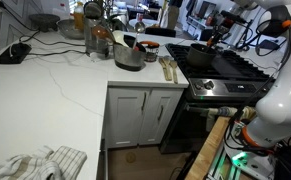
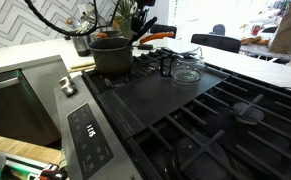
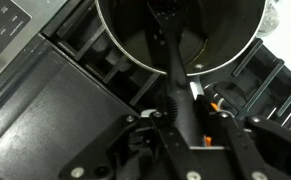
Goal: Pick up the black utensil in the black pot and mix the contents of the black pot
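Wrist view was topped by the pot, set on the stove, with the utensil leaned inside so that its handle was offered over the rim, and the fingers were held astride that handle, though whether it was gripped could not be told.

The black utensil runs from the black pot down between the fingers of the hand.

A steel pot and a crumpled cloth lie well apart on the white counter.
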Robot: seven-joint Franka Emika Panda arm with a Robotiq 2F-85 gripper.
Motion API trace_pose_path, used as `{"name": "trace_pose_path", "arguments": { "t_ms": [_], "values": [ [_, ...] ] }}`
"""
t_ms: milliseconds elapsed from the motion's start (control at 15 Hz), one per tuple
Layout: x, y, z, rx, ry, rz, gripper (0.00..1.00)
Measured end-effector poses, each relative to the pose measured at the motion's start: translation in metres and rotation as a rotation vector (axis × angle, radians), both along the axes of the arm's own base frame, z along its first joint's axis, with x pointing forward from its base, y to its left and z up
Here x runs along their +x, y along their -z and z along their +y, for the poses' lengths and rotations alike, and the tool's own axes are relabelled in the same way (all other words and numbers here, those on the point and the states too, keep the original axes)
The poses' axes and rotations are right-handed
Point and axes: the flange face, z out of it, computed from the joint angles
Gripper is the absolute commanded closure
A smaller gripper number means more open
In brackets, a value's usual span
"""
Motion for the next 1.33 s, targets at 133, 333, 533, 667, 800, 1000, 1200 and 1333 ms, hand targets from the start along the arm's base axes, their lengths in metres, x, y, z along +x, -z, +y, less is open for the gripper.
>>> {"name": "trace_pose_path", "arguments": {
  "t_ms": [133,333,533,667,800,1000,1200,1333],
  "values": [
    [0.002,-0.002,-0.002,-0.003,-0.004,-0.004,0.91],
    [0.005,-0.011,-0.001,-0.019,-0.011,-0.017,0.91],
    [0.008,-0.029,0.004,-0.054,-0.025,-0.024,0.91],
    [0.010,-0.045,0.014,-0.091,-0.044,-0.012,0.91],
    [0.013,-0.062,0.027,-0.132,-0.069,0.005,0.91],
    [0.022,-0.082,0.050,-0.206,-0.097,0.035,0.91],
    [0.034,-0.095,0.076,-0.303,-0.128,0.046,0.91],
    [0.037,-0.098,0.093,-0.345,-0.152,0.037,0.66]
  ]
}}
